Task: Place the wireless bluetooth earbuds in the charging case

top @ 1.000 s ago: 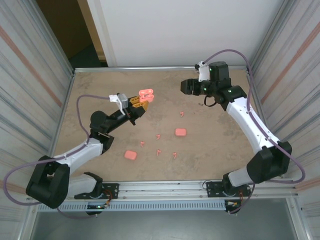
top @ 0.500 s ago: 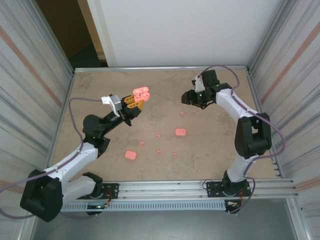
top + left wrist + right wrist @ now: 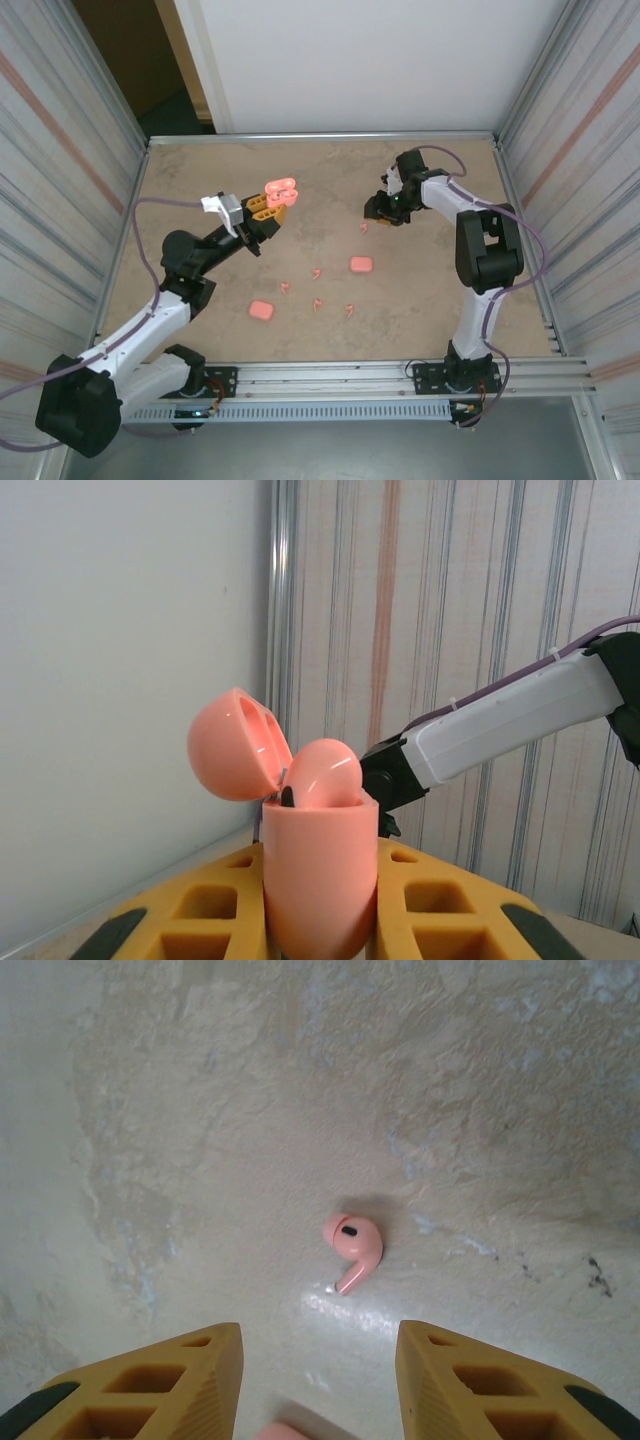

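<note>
salmon-pink charging case (image 3: 320,880), flipped open, sits clamped in the left fingers (image 3: 190,925) above the worktop (image 3: 180,180); right fingers (image 3: 170,1380) hover spread apart over one earbud (image 3: 352,1245) lying on it.

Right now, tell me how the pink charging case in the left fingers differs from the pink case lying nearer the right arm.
The rounded pink plastic case in the left fingers has its lid open; the rounded pink case on the tan table is shut. The held case is raised off the table; the other lies flat on it. Both share one pink.
</note>
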### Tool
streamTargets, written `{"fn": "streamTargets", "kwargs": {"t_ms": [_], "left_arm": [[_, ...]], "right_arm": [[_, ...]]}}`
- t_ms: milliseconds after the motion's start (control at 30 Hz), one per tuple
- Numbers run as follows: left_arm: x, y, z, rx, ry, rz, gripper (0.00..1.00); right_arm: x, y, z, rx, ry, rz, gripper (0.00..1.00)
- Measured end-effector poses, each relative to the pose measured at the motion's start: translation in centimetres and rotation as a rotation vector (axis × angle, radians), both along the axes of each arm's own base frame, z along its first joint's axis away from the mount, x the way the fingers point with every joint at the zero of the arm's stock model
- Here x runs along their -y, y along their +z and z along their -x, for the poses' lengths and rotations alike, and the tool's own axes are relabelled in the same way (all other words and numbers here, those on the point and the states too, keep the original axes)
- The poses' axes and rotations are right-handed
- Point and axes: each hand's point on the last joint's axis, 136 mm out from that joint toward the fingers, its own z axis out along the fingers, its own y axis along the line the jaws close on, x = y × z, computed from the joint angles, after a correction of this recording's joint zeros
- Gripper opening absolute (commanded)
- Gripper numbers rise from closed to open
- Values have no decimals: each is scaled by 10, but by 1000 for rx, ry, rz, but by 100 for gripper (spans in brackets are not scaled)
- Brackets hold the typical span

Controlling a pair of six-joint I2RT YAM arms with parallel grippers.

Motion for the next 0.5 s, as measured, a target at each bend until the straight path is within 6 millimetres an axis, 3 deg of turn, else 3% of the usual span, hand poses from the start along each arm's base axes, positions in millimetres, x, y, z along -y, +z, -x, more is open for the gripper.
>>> {"fn": "streamTargets", "kwargs": {"t_ms": [500], "left_arm": [[1,-8,-2,-17,8,-31,0]], "right_arm": [[-4,-18,-13,-28,2,5,41]]}}
